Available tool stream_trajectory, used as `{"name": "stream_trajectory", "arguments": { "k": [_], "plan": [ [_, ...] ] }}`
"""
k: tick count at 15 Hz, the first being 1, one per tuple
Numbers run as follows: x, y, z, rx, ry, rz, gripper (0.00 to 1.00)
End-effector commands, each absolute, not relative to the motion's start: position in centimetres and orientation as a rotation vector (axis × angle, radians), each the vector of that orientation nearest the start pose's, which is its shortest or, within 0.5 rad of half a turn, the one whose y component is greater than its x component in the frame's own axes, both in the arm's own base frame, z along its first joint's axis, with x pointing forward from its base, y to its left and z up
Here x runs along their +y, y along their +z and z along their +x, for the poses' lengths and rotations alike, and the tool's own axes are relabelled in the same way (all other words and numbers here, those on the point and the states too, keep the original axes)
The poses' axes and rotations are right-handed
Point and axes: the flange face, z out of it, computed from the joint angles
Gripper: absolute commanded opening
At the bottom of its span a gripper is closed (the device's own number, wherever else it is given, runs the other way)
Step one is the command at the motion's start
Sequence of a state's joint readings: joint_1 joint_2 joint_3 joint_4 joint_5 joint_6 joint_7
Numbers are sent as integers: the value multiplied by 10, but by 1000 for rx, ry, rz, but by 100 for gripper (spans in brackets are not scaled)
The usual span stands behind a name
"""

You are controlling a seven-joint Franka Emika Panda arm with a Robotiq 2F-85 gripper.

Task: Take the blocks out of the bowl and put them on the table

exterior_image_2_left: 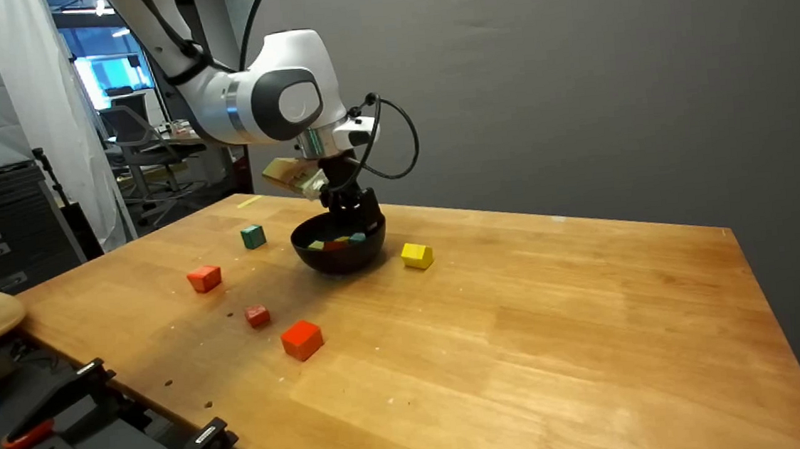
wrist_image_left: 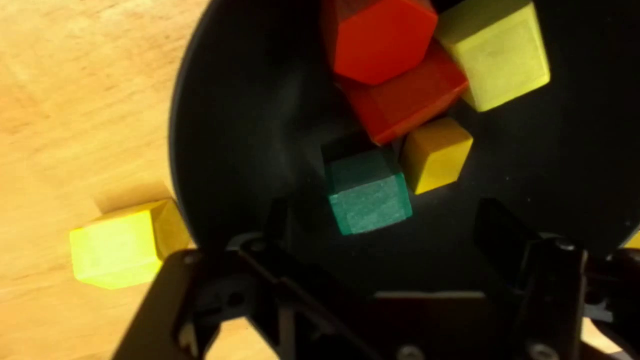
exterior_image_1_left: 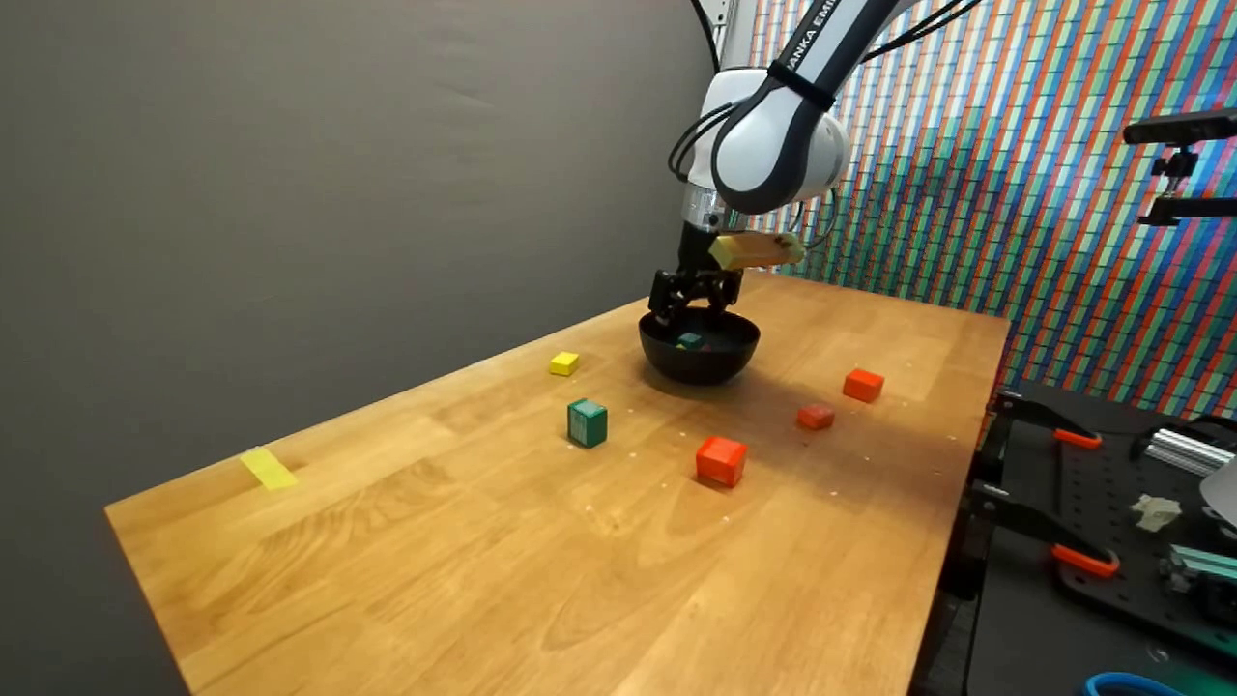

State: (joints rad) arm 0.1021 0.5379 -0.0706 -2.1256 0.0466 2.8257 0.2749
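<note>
In the wrist view, the black gripper (wrist_image_left: 384, 212), jaws apart, reaches into the round black bowl (wrist_image_left: 240, 120) holding 5 coloured blocks (wrist_image_left: 407, 102); 1 bright-yellow block (wrist_image_left: 117, 245) lies left.

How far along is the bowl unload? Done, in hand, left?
Looks partly done: a yellow block, a green block and three red blocks sit on the table.
In hand: nothing gripped; the tool is open at the bowl.
Left: the wrist view shows two more red blocks, two more yellow blocks and a second green block in the bowl.
</note>
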Motion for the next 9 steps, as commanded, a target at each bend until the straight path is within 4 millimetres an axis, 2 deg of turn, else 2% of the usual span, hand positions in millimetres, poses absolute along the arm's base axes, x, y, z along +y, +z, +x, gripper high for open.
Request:
{"name": "stream_trajectory", "arguments": {
  "k": [1, 2, 7, 9],
  "plan": [
    [18, 164, 600, 464, -272, -3095, 62],
    [18, 162, 601, 472, -266, -3092, 52],
    [17, 157, 601, 506, -253, -3087, 14],
    [17, 166, 598, 510, -259, -3081, 13]
  ]
}}
